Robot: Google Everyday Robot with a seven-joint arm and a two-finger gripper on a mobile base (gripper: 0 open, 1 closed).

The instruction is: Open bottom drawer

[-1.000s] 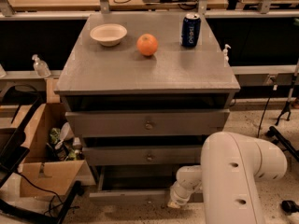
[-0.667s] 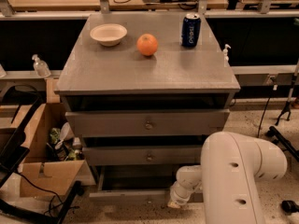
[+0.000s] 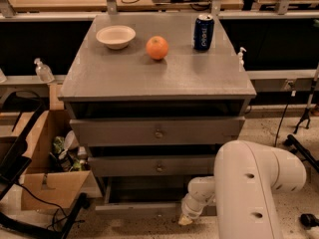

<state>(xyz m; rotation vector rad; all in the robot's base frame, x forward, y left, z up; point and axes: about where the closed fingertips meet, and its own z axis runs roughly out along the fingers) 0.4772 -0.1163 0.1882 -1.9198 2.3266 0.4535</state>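
The grey cabinet (image 3: 159, 78) has three drawer fronts stacked down its face. The bottom drawer (image 3: 134, 208) is the lowest one, near the floor. It stands pulled out a little, and its dark inside (image 3: 144, 190) shows behind its front strip. Its knob is hidden. My gripper (image 3: 185, 218) is at the end of the white arm (image 3: 249, 188). It sits low against the right part of that drawer's front, just above the floor. The top drawer (image 3: 158, 132) and middle drawer (image 3: 159, 167) each show a small round knob.
On the cabinet top are a white bowl (image 3: 115, 36), an orange (image 3: 157, 48) and a blue can (image 3: 203, 32). An open cardboard box (image 3: 47, 188) with clutter stands on the floor to the left, beside black stand legs (image 3: 30, 223). Cables and a stand base (image 3: 299, 143) lie to the right.
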